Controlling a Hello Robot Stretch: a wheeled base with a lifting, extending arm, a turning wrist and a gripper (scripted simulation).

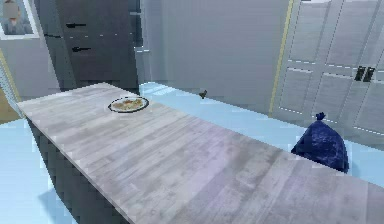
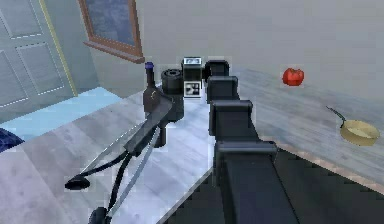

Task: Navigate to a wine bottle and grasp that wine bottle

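Hanging over the pale wood-grain table [image 2: 180, 160], the dark two-fingered end effector [image 2: 87, 198] holds nothing; a dark narrow bottle-like shape [image 2: 149, 70] stands at twelve o'clock of its body, a red round fruit [image 2: 292, 76] at two.

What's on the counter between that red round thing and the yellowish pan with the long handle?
Nothing. In the arm side view, the stretch of tabletop between the red round thing and the yellowish pan is bare.
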